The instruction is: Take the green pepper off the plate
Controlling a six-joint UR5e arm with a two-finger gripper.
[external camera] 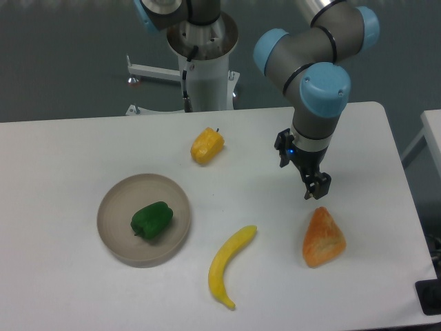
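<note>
The green pepper is small, glossy and dark green, and lies in the middle of the round beige-grey plate at the left of the white table. My gripper hangs far to the right of the plate, just above an orange wedge-shaped fruit. Its fingers point down and look close together with nothing between them. It is well apart from the pepper.
A yellow-orange pepper sits behind the plate toward the middle. A yellow banana lies at the front middle. The orange wedge-shaped fruit lies at the right, under the gripper. The arm's base stands at the table's far edge.
</note>
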